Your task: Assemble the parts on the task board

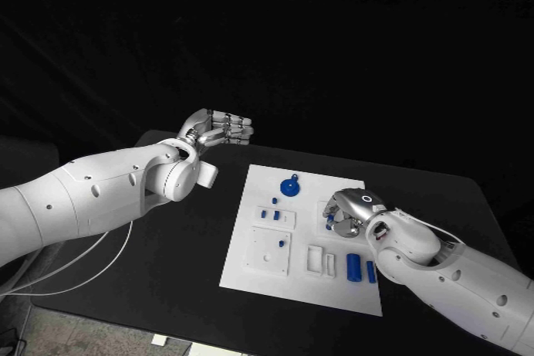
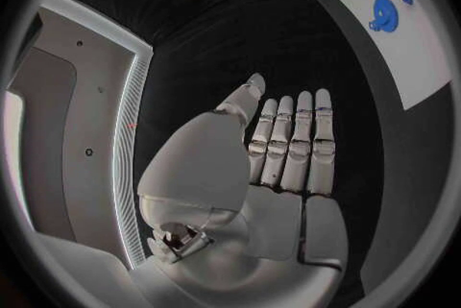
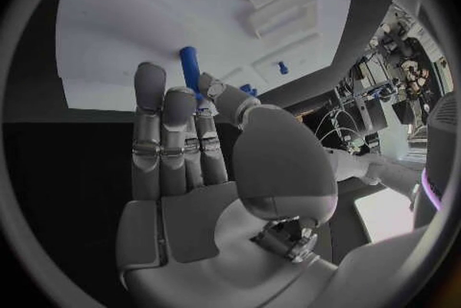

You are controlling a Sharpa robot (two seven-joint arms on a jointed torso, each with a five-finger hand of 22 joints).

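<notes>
— Both hands empty?
— Left hand [image 1: 218,129] is, flat-fingered, off the board [image 1: 258,275]. Right hand [image 1: 347,213] hovers over its right side, hiding what's beneath; fingers near a peg [image 3: 189,62]. Grip unclear.

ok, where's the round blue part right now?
In the head view the round blue part sits near the far edge of the task board, apart from both hands, with small blue pieces just nearer the robot.
</notes>
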